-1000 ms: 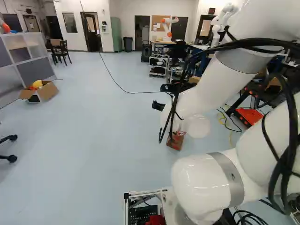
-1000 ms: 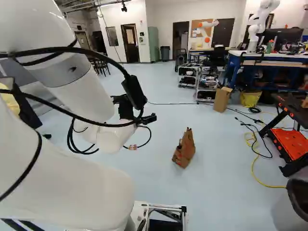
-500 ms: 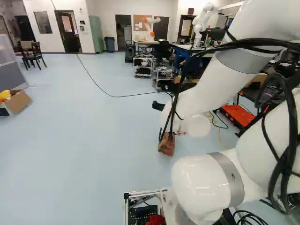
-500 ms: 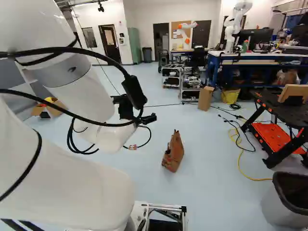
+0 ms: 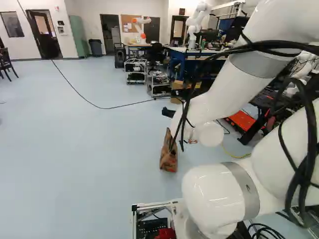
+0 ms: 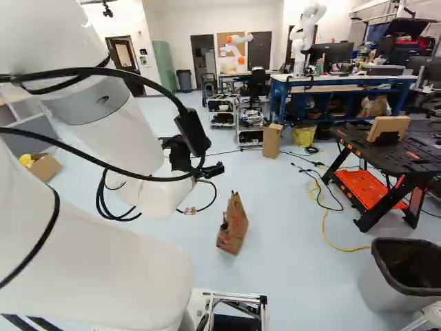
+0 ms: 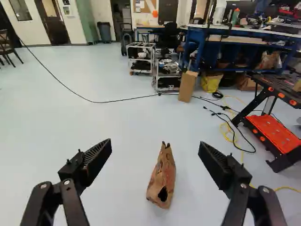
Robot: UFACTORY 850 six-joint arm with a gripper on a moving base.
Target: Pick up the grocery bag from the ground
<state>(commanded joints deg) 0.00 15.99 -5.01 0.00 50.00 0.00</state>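
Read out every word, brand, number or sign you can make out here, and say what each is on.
No text is readable.
Reddish markings on the brown paper bag: too blurred.
Papers on the notice board: too small.
Wall plates beside the brown door: too small.

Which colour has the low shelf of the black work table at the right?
Orange-red, seen best in the right base view.

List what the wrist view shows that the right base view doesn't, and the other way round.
Wrist view only: a dark chair near the wall, and both fingers of the open tool in full.

Right base view only: the arm's white links and an open cardboard box with something yellow.

Both: the grocery bag on the floor, the upright cardboard box and the stand with an orange shelf.
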